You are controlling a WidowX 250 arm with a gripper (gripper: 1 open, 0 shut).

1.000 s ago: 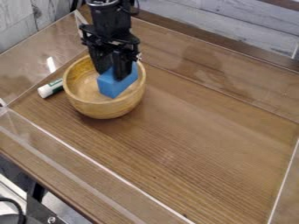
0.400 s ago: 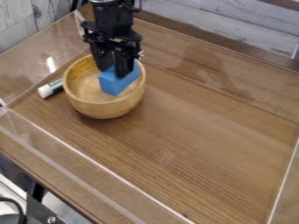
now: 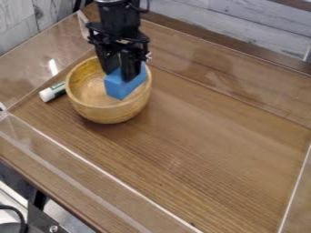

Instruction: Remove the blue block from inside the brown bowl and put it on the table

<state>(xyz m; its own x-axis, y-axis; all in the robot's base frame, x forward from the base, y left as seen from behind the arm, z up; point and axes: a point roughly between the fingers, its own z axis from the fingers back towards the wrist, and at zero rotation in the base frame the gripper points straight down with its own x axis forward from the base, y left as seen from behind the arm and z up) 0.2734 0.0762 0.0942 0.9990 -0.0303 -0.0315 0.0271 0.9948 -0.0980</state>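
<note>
The blue block (image 3: pixel 119 86) stands inside the brown bowl (image 3: pixel 87 106), toward its far right side. My black gripper (image 3: pixel 122 70) points straight down over the bowl and is shut on the top of the blue block. The block's lower part shows below the fingertips; I cannot tell whether it touches the bowl's floor. The bowl sits on the left part of the table (image 3: pixel 206 136).
A small white-and-green marker (image 3: pixel 54 91) lies on the tabletop just left of the bowl. Low clear plastic walls (image 3: pixel 73 150) run along the table's edges. Bare wood stretches to the right of the bowl and in front of it.
</note>
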